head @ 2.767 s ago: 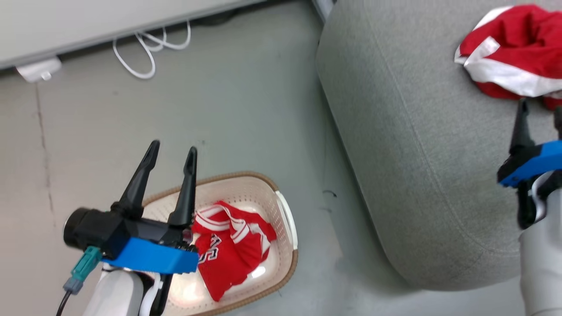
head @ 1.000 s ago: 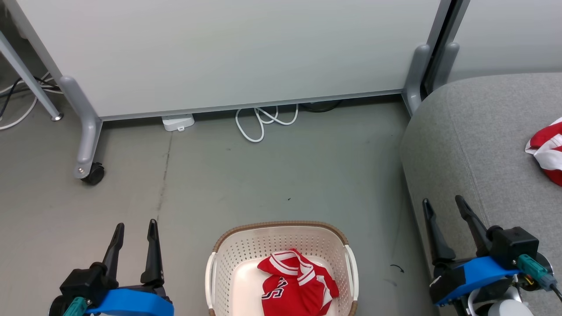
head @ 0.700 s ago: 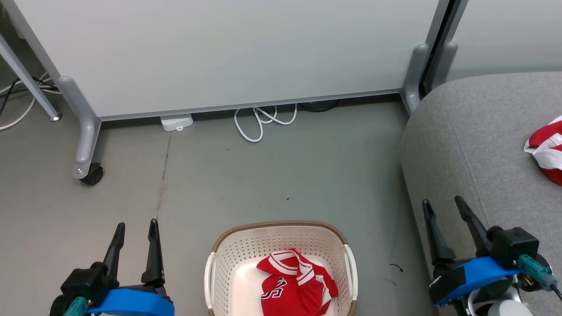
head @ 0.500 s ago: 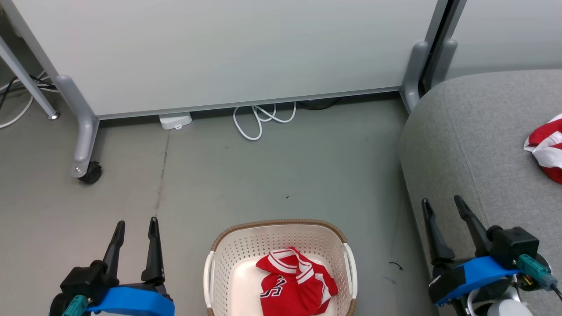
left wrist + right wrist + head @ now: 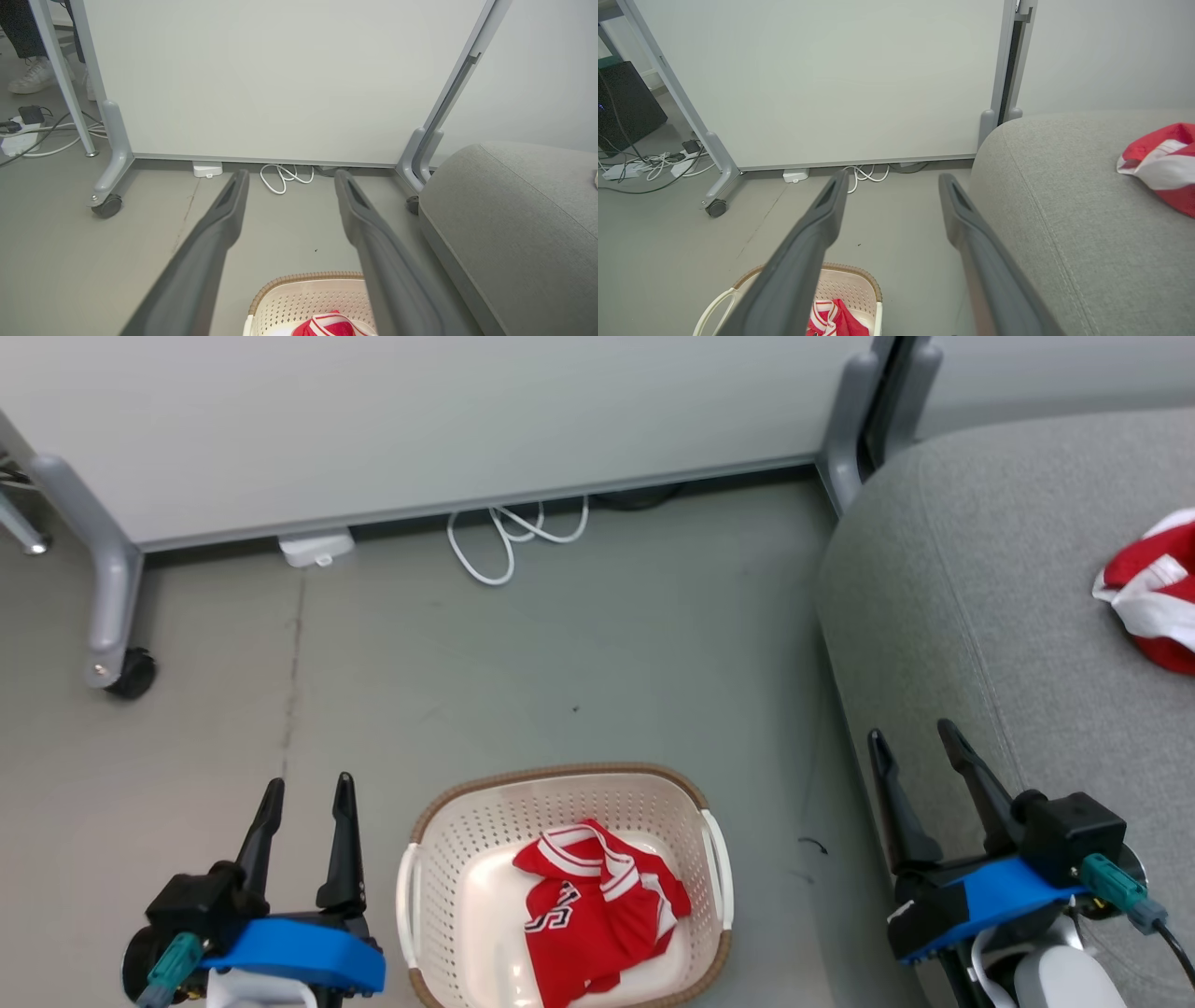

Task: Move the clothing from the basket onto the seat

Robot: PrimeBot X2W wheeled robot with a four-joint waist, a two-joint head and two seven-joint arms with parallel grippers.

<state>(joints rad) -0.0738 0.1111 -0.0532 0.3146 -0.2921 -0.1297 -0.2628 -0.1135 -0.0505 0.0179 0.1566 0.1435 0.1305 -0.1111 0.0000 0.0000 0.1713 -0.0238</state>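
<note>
A red garment with white stripes (image 5: 593, 915) lies crumpled in the cream basket (image 5: 448, 840) on the floor, low in the head view. A second red and white garment (image 5: 1153, 593) rests on the grey seat (image 5: 980, 569) at the right edge. My left gripper (image 5: 308, 791) hangs open left of the basket, holding nothing. My right gripper (image 5: 913, 739) stands open over the seat's left edge, also empty. The left wrist view shows the basket rim (image 5: 308, 280) and red cloth (image 5: 334, 326) below my fingers. The right wrist view shows the basket (image 5: 850, 280) and the garment on the seat (image 5: 1164, 163).
A white partition on wheeled grey legs (image 5: 107, 588) stands behind the basket, with a coiled white cable (image 5: 509, 537) and a white plug block (image 5: 316, 548) at its foot. Grey floor lies between basket and partition. A person's shoes (image 5: 32, 77) show beyond the partition.
The head camera has tilted down and turned slightly, so the basket shows more fully. Both grippers stay open and empty. Earlier my right gripper was near the garment on the seat and has drawn back.
</note>
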